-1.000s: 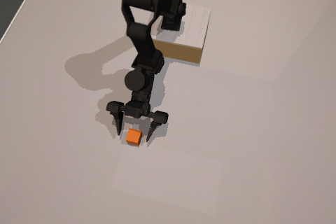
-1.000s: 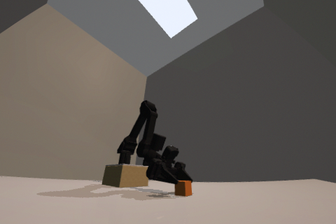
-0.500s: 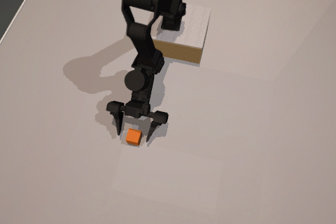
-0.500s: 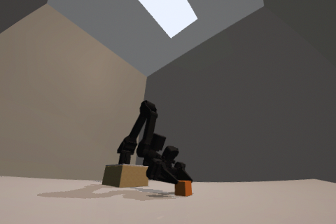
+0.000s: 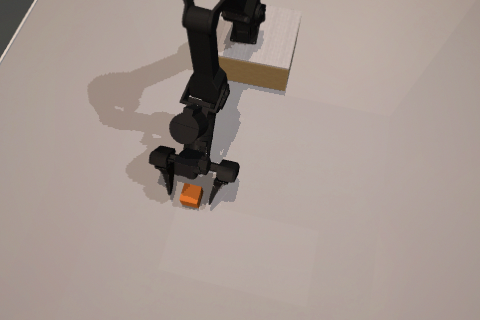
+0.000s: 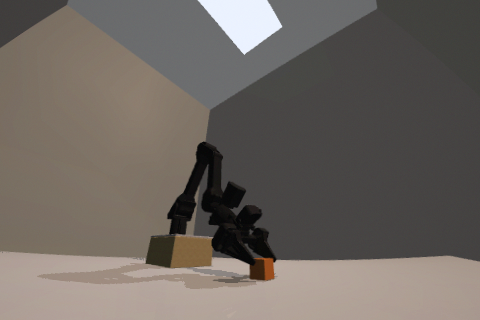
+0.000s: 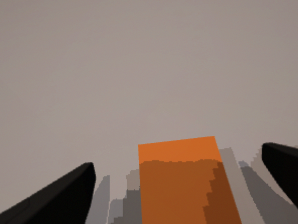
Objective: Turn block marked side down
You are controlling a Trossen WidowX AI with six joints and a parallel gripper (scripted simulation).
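The orange block (image 5: 191, 194) (image 6: 262, 270) (image 7: 175, 187) rests flat on the table (image 5: 280, 170), upright and level in the exterior view. The faces that show are plain orange; no dark mark is visible in any view, and its underside and the side toward the arm are hidden. My gripper (image 5: 190, 199) (image 6: 264, 261) (image 7: 177, 160) is open and empty. Its fingertips point down and forward, one on each side of the block, with a gap on both sides in the wrist view.
The arm's base stands on a box (image 5: 255, 73) (image 6: 192, 251) with a pale top and yellow-brown sides, behind the gripper. The arm's shadow falls on the table around the block. Plain walls stand beyond the table in the exterior view.
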